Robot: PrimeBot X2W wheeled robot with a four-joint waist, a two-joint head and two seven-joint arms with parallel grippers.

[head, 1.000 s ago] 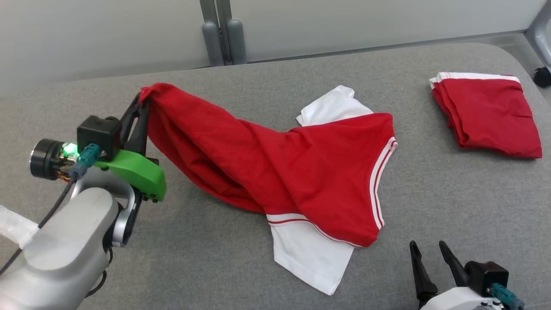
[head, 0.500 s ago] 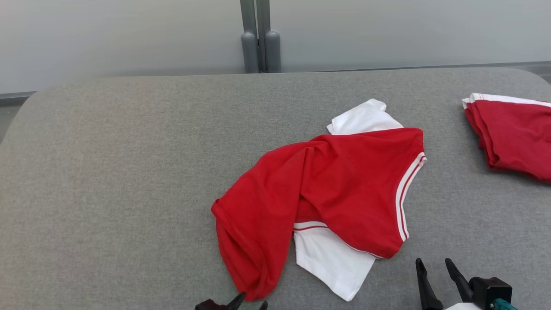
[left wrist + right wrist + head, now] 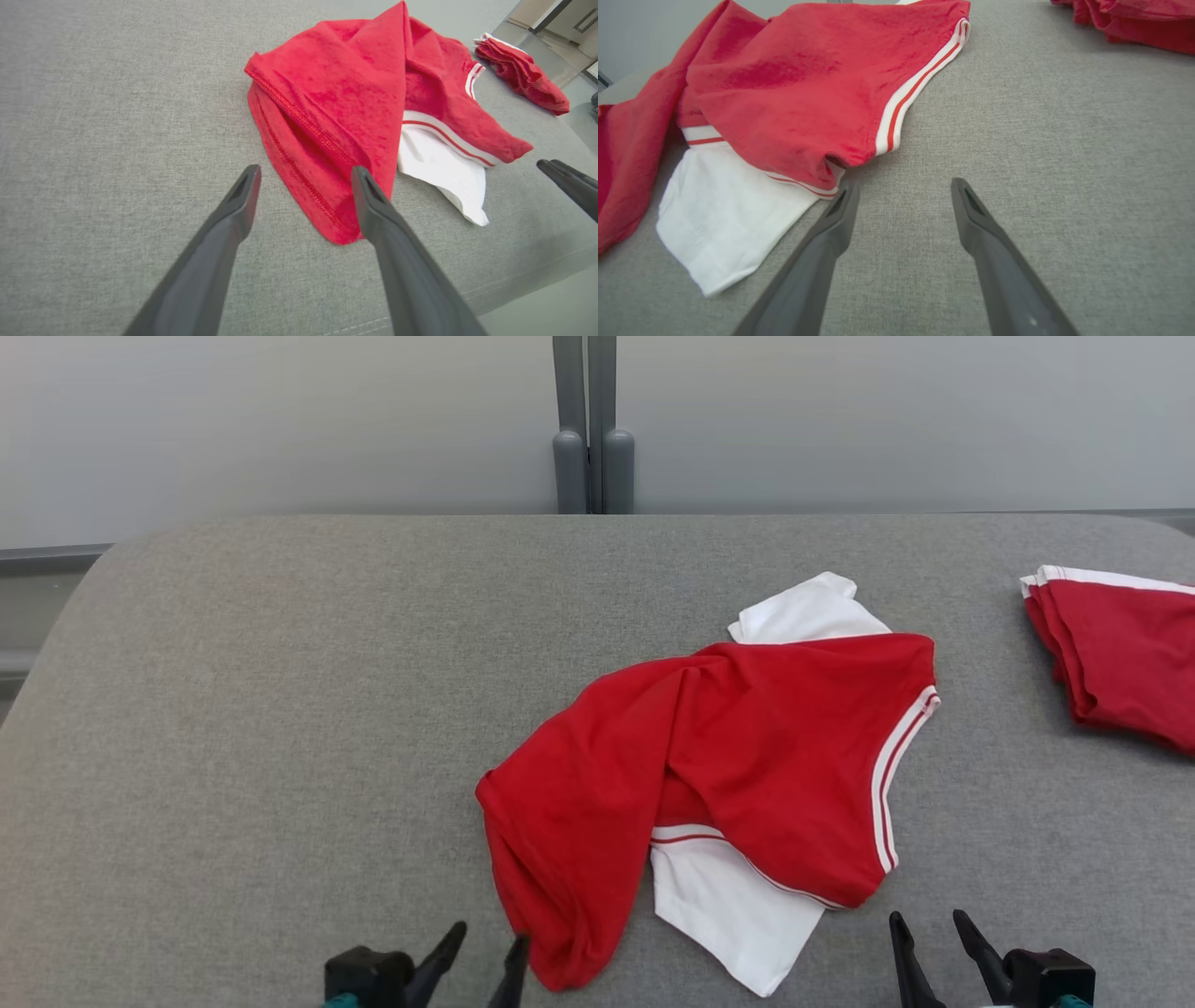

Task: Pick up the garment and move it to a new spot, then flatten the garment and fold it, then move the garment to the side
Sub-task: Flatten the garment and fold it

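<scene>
Here's the grey woven-fabric surface [image 3: 280, 756], its far corners rounded. Lying on it, right of centre, is a red-and-white garment [image 3: 747, 737], all rumpled: red cloth bunched over white, which pokes out at the near and far sides. At the right edge, well apart, sits a folded red pile [image 3: 1120, 653] with white trim.

One crumpled garment [image 3: 747, 747], one folded red pile [image 3: 1130, 653], maybe several pieces, two grippers, left gripper [image 3: 491, 935], right gripper [image 3: 927, 917], one table [image 3: 280, 709]

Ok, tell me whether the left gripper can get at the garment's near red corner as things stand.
Probably yes: the left gripper is open, the garment corner lies right at its fingertips, and nothing lies between.
</scene>
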